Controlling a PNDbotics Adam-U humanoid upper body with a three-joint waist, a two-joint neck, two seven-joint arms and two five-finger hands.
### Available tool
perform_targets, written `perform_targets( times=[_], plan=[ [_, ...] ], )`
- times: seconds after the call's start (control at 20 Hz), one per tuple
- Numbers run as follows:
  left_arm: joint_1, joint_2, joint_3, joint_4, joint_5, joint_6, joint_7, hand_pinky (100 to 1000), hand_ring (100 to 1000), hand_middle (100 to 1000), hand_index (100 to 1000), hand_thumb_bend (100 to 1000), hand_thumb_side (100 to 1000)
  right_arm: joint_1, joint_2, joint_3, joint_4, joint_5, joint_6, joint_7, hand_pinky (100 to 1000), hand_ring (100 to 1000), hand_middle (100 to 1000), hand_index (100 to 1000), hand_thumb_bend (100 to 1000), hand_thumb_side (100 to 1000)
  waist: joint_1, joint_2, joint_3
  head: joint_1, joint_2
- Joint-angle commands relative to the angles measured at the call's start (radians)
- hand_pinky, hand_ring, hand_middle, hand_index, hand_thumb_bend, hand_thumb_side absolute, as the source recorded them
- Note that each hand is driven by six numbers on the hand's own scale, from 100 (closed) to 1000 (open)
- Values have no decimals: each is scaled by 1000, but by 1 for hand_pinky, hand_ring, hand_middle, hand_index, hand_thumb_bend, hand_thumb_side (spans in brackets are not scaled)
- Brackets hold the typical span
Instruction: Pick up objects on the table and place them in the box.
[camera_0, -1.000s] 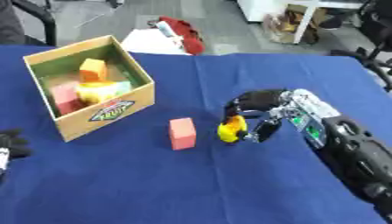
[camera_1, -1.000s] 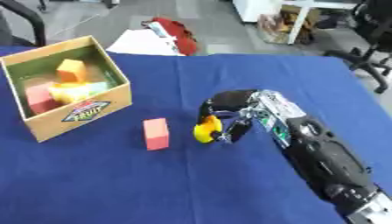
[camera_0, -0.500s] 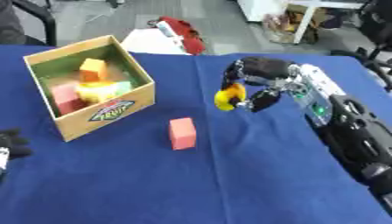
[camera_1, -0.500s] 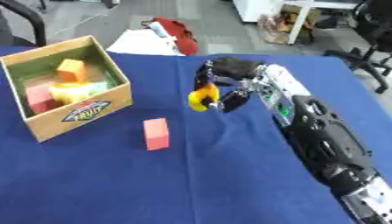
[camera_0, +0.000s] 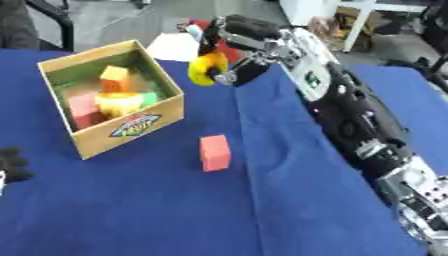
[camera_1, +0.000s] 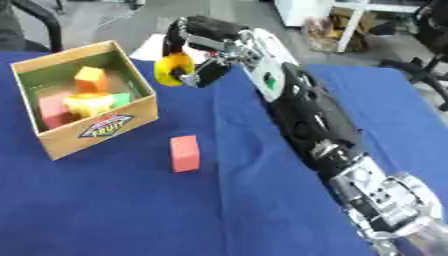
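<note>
One yellow curved object (camera_0: 206, 69), long axis near vertical, hangs clasped in the right hand's (camera_0: 238, 39) curled fingers beside the box (camera_0: 131, 127).

Black right arm (camera_1: 306, 115) with silver joints and a green forearm patch.

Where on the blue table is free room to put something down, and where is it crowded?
The blue cloth table is bare in front of the red block, and between that block and the right arm. Crowded: the cardboard box, filled with coloured blocks, and its far corner, where the right hand holds a yellow object.
</note>
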Motion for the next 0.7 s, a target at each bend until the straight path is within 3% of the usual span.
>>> perform_targets(
  times=[0.05, 0.1, 0.15, 0.25, 0.4, 0.45, 0.5, 0.55, 0.7],
  plan=[
    [-20, 6, -10, -15, 3, -1, -12, 689, 571, 588, 767, 100, 749, -62, 72, -34, 67, 100, 10, -21, 735, 650, 528, 637, 100, 100, 7, -8, 18, -22, -17],
    [-24, 6, -15, -15, 6, -2, -16, 689, 571, 588, 767, 100, 749, -78, 95, -45, 85, 155, 22, -38, 740, 671, 568, 712, 100, 100, 5, -5, 35, -30, -20],
    [-27, 6, -18, -14, 8, -2, -20, 689, 571, 587, 767, 100, 749, -89, 115, -57, 101, 216, 36, -61, 758, 740, 721, 901, 100, 100, 4, -2, 46, -37, -23],
    [-34, 6, -24, -14, 10, -2, -27, 689, 570, 586, 767, 100, 749, -105, 153, -85, 136, 357, 108, -127, 785, 805, 844, 1000, 100, 100, 2, 3, 71, -51, -28],
    [-38, 7, -27, -13, 12, -2, -30, 689, 570, 586, 767, 100, 750, -112, 187, -117, 179, 533, 258, -248, 831, 859, 938, 1000, 100, 290, 1, 8, 85, -60, -31],
    [-38, 7, -27, -13, 12, -2, -31, 689, 570, 586, 767, 100, 751, -112, 193, -122, 186, 578, 307, -298, 862, 881, 961, 1000, 100, 311, 1, 9, 86, -62, -31],
    [-38, 7, -26, -13, 12, -2, -31, 689, 569, 586, 767, 100, 747, -110, 194, -124, 192, 620, 350, -345, 871, 897, 980, 1000, 100, 270, 1, 10, 86, -61, -31],
    [-37, 7, -26, -13, 12, -2, -31, 689, 569, 586, 766, 100, 751, -108, 195, -124, 198, 651, 380, -384, 870, 901, 987, 1000, 100, 327, 1, 9, 84, -60, -30],
    [-30, 6, -22, -12, 11, -1, -27, 689, 569, 585, 766, 100, 752, -100, 183, -125, 205, 687, 427, -456, 862, 895, 988, 1000, 100, 300, 4, 5, 68, -53, -28]
  ],
)
